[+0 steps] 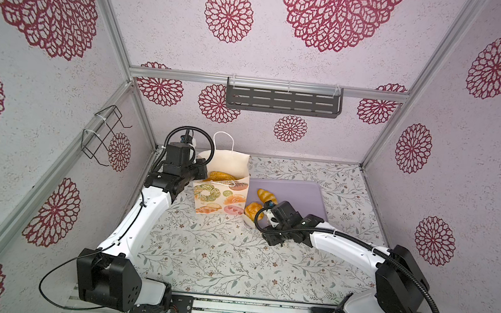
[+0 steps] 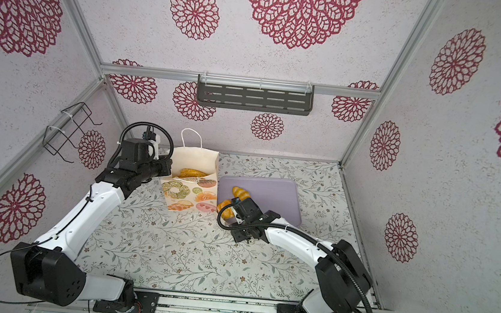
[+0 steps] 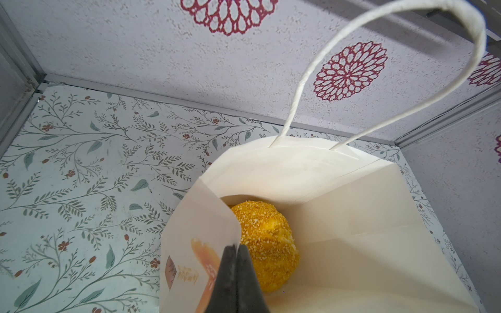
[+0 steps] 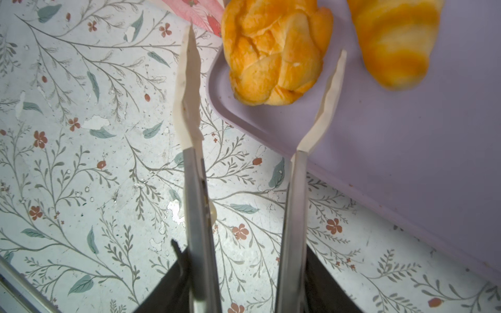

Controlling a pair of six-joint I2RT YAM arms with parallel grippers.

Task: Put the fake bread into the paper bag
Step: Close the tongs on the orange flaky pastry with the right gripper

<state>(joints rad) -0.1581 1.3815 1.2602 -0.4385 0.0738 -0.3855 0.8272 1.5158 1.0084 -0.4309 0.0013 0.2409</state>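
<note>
Toward the far left of the table (image 1: 202, 253), the paper bag (image 1: 219, 198) is standing upright with its mouth open, just left of the lilac tray (image 1: 297, 196). Fake bread is already lying inside it. An oval seeded loaf (image 1: 220, 176) is showing over the printed front in both top views, and a round crumb-coated bun (image 3: 268, 244) is resting on the bottom in the left wrist view. The left gripper (image 3: 236, 248) is reaching in from the left, its fingers pressed together and pinching the bag's rim at its left side.

Two more pieces are lying on the tray at its near left corner. A shell-shaped bun (image 4: 276, 51) is sitting right at the corner, and a croissant (image 4: 395, 43) is lying just beyond it, close but apart.

The right gripper (image 4: 248, 271) is holding a pair of metal tongs (image 4: 195, 203), its fingers clamping the arms from outside. The tongs' cream tips (image 4: 189, 89) are standing spread, one over the table just off the tray's edge and one over the tray. The shell-shaped bun is lying partly between them; whether either tip is touching it I cannot tell.
</note>
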